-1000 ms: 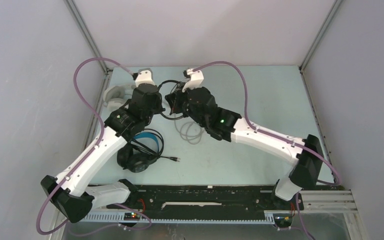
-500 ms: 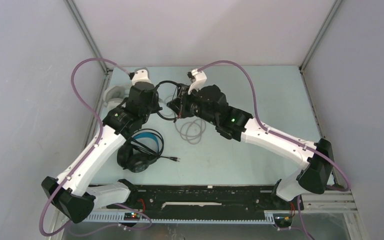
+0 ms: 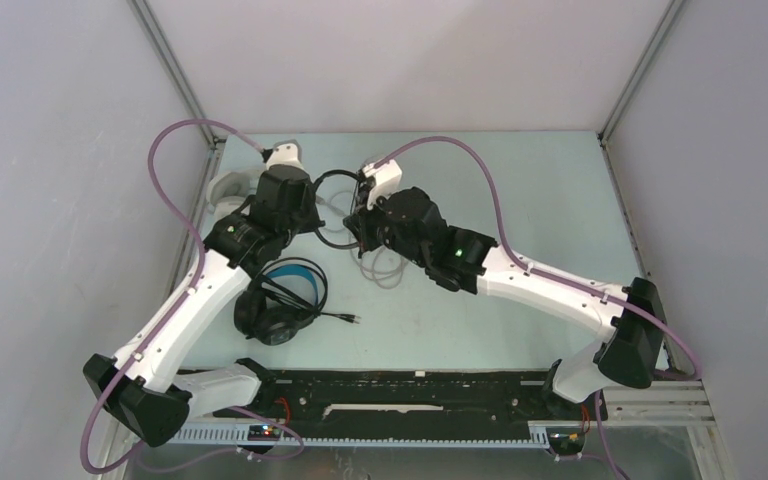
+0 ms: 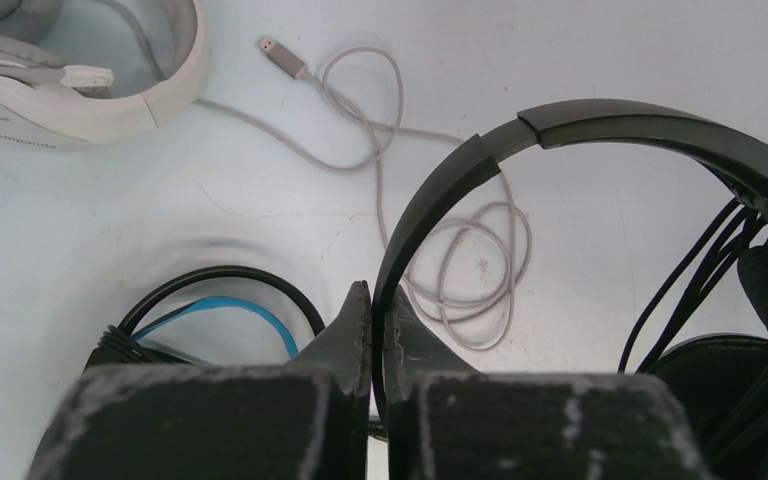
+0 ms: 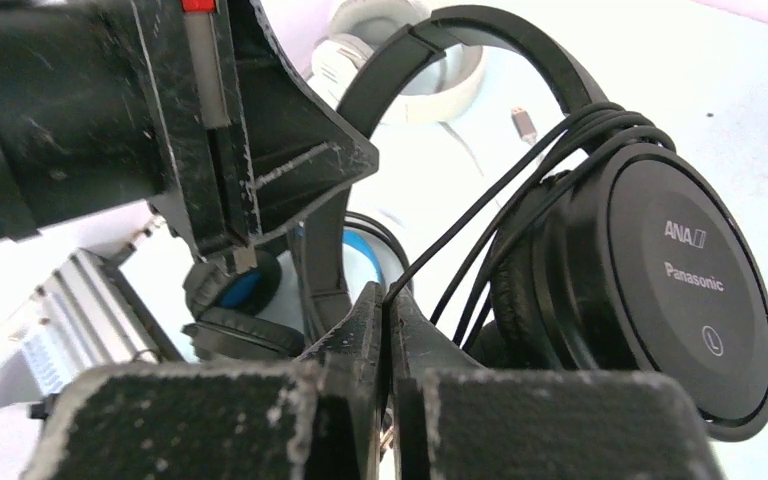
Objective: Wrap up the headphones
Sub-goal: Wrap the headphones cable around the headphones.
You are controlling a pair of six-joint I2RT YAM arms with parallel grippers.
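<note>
L gripper (image 4: 372, 300) is clamped on the headband (image 4: 600, 118) of the thin black on-ear headphones (image 5: 490, 30), held up at upper centre of the top view. R gripper (image 5: 388, 298) is pinched shut on their black cord (image 5: 480, 225), w/ several turns laid over the band by the earcup (image 5: 675, 290). Winding is judged mid-way, so another loop w/ the cord kept taut is called for next; read on the earcup: "ANA", "Panasonic", circled "L".
</note>
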